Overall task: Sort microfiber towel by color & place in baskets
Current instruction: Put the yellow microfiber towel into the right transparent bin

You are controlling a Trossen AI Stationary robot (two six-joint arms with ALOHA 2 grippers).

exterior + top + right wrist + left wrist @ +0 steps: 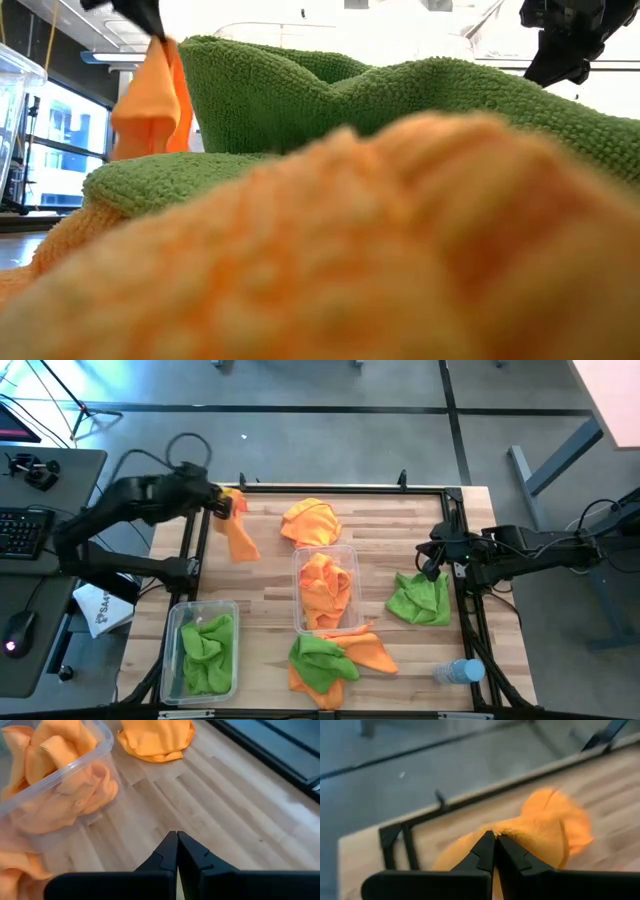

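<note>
I have the left gripper (222, 503) up over the far left corner of the table (400, 535), its fingers (485, 852) pinched tight on an orange towel (238, 532) that hangs free below it. My right gripper (437, 552) sits at the right edge with its fingers (172, 852) pressed together on nothing, just beside a loose green towel (420, 598).

The middle basket (326, 588) holds orange towels, and another orange towel (310, 520) lies flat just beyond its far end. The basket at the near left corner (204, 647) holds green ones. At the near edge a green towel (320, 658) sits on top of an orange one (368, 650), and that heap blocks nearly all of my low view. A water bottle (460, 672) lies near the right front corner.
</note>
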